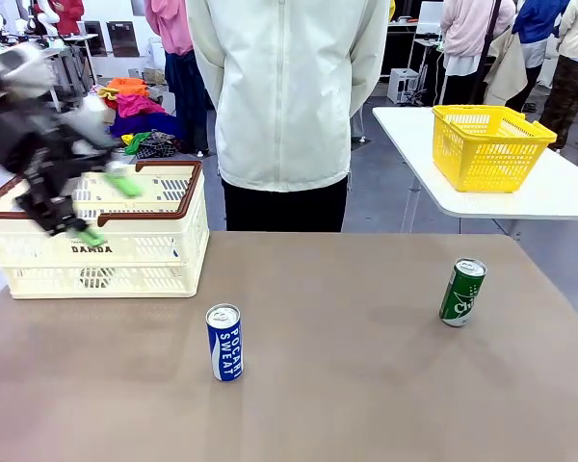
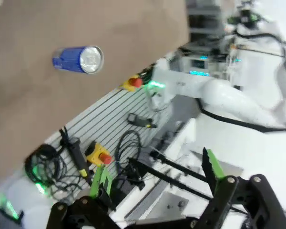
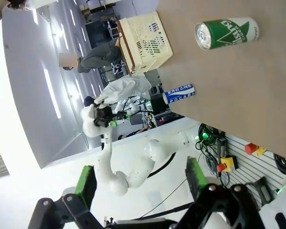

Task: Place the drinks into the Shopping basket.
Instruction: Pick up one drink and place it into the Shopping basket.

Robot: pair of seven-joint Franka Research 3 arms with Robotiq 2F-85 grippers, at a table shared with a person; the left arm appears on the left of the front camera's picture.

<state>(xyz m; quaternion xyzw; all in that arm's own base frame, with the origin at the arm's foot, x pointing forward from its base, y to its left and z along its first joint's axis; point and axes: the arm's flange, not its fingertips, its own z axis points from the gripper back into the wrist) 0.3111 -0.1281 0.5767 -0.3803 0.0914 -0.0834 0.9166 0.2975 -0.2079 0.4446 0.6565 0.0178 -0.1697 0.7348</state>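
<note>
A blue Pocari Sweat can (image 1: 223,342) stands upright on the brown table, left of centre. A green can (image 1: 461,292) stands upright at the right. The cream slatted Shopping basket (image 1: 39,258) with brown-red handles sits at the back left. My left gripper (image 1: 106,207) hovers, motion-blurred, in front of the basket, open and holding nothing. The left wrist view shows its gripper (image 2: 156,174) spread wide, with the blue can (image 2: 78,59) far off. In the right wrist view the right gripper (image 3: 140,179) is open and empty, with the green can (image 3: 226,32), blue can (image 3: 178,94) and basket (image 3: 148,43) beyond.
A person in a pale jacket (image 1: 289,96) stands at the table's far edge. A yellow mesh basket (image 1: 486,144) sits on a separate white table at the back right. Bare tabletop lies between and in front of the two cans.
</note>
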